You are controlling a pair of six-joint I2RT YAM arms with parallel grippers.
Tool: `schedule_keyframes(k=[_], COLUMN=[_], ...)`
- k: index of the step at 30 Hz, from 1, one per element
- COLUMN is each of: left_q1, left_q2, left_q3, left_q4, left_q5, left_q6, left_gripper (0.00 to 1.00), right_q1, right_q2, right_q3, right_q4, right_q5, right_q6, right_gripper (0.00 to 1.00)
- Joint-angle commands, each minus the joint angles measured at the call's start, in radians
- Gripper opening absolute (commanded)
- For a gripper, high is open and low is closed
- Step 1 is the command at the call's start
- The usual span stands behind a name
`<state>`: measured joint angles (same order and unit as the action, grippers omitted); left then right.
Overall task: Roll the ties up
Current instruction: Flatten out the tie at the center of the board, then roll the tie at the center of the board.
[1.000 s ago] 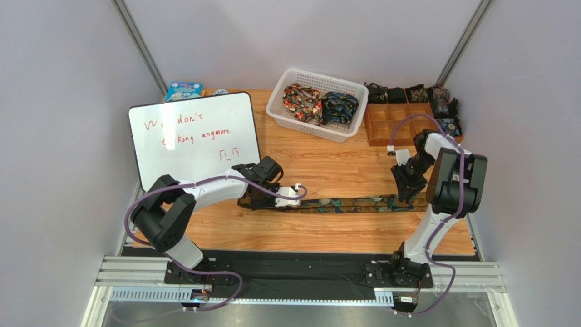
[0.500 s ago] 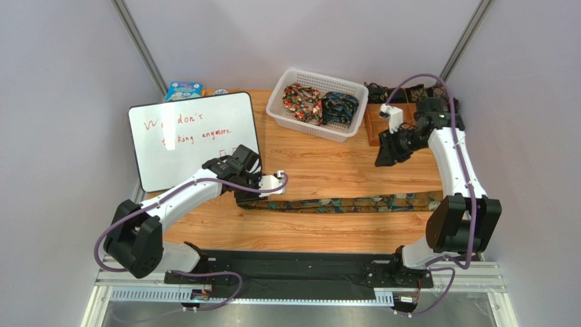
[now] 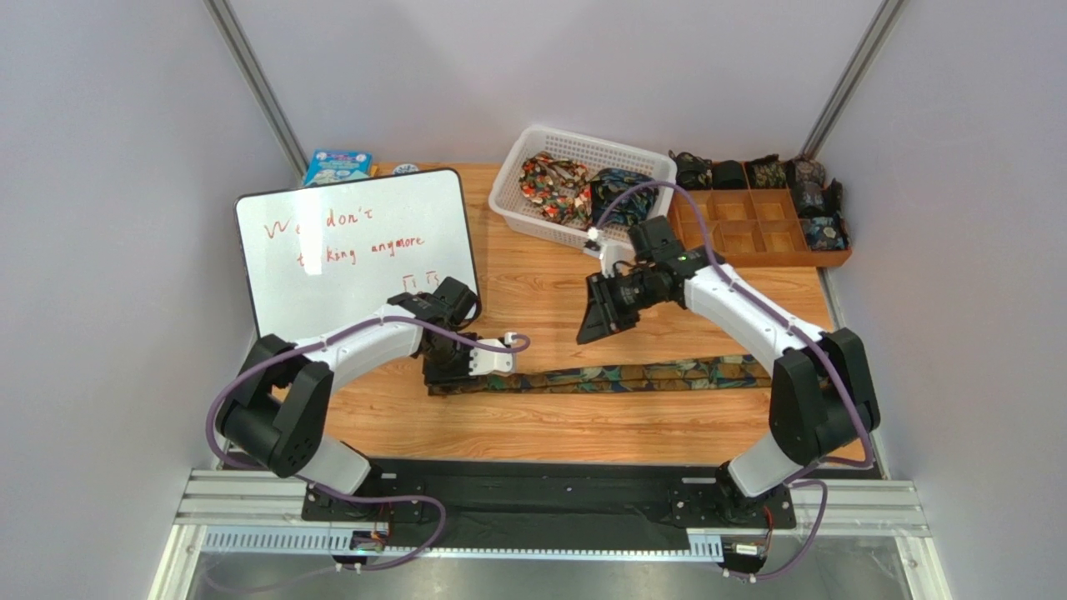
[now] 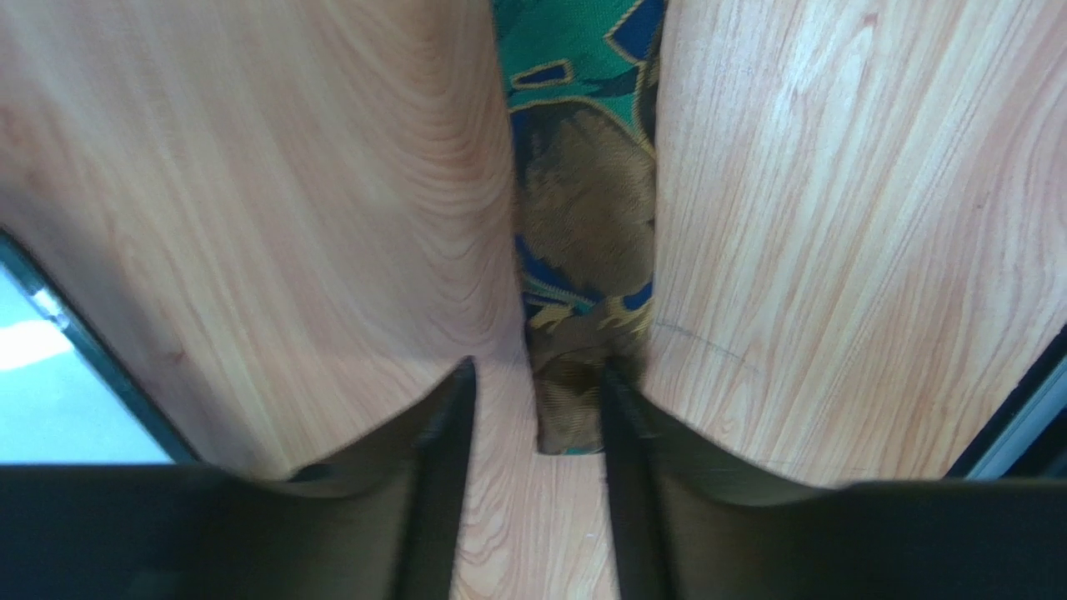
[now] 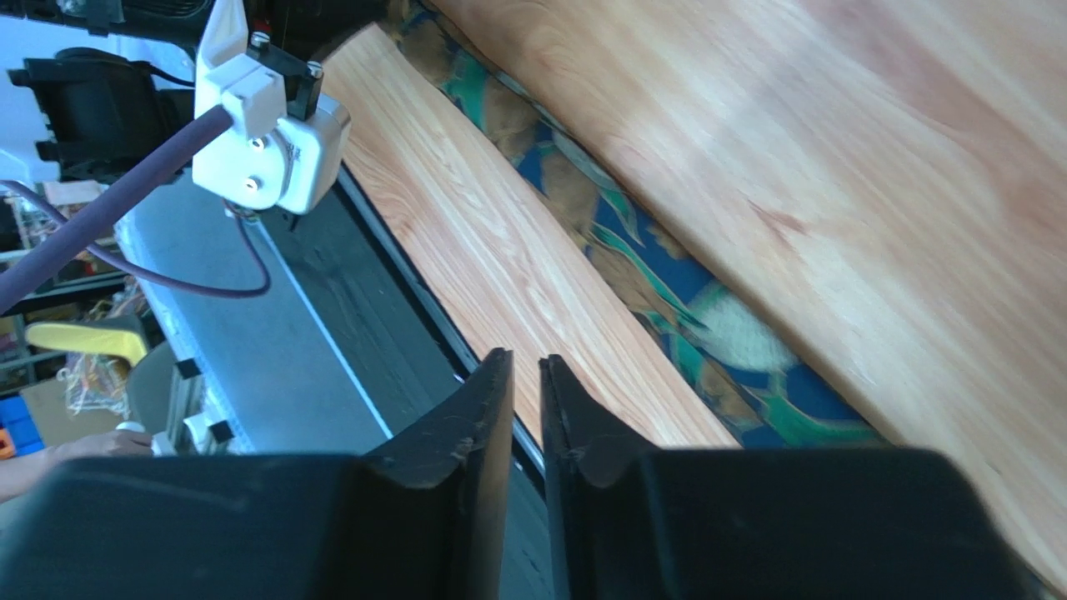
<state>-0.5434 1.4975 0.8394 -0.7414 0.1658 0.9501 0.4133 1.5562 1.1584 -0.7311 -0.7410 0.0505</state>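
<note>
You can read red handwriting on the whiteboard [image 3: 357,256]: the top line shows "W", a glare-washed gap, then "don't"; the line below it ends "king anymore". The blue packet [image 3: 336,166] just behind the whiteboard carries print too small to read.

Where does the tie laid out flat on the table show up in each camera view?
Top external: the tie lies flat along the table's near part, the left gripper at its left end.
Left wrist: tie from top centre down to its end between the gripper's fingers.
Right wrist: tie a diagonal band, upper left to lower right.
Shared landmark: the light wooden table.
</note>
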Motion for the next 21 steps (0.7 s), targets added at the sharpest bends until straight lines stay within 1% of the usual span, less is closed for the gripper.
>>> schedule_keyframes(k=[1, 3, 6, 7, 8, 10, 12, 17, 21], left_q1=[0.054, 0.083, 0.111, 0.115, 0.118, 0.125, 0.123, 0.125, 0.125], left_q2=[-0.112, -0.17, -0.23, -0.243, -0.261, -0.269, -0.267, -0.2, -0.142], left_q3=[0.02, 0.021, 0.01, 0.004, -0.015, -0.036, -0.062, -0.083, -0.082], left_q4=[-0.03, -0.062, -0.11, -0.118, -0.125, -0.125, -0.116, -0.041, 0.017], left_q5=[0.087, 0.122, 0.144, 0.144, 0.143, 0.136, 0.13, 0.095, 0.066], left_q6=[0.029, 0.056, 0.113, 0.127, 0.14, 0.168, 0.185, 0.196, 0.188], left_gripper=[0.63, 0.73, 0.79, 0.81, 0.82, 0.85, 0.86, 0.86, 0.86], right_q1=[0.087, 0.122, 0.176, 0.192, 0.22, 0.254, 0.3, 0.357, 0.354], right_q2=[0.073, 0.108, 0.16, 0.169, 0.194, 0.22, 0.263, 0.366, 0.45], right_q3=[0.006, 0.015, 0.015, 0.011, 0.006, 0.009, 0.024, 0.046, 0.035], right_q4=[0.209, 0.243, 0.341, 0.404, 0.436, 0.505, 0.539, 0.598, 0.624], right_q5=[-0.014, -0.035, -0.057, -0.061, -0.061, -0.063, -0.063, -0.043, -0.026], right_q6=[0.213, 0.259, 0.376, 0.403, 0.469, 0.518, 0.566, 0.597, 0.6], right_gripper=[0.17, 0.15, 0.11, 0.11, 0.11, 0.1, 0.09, 0.07, 0.05])
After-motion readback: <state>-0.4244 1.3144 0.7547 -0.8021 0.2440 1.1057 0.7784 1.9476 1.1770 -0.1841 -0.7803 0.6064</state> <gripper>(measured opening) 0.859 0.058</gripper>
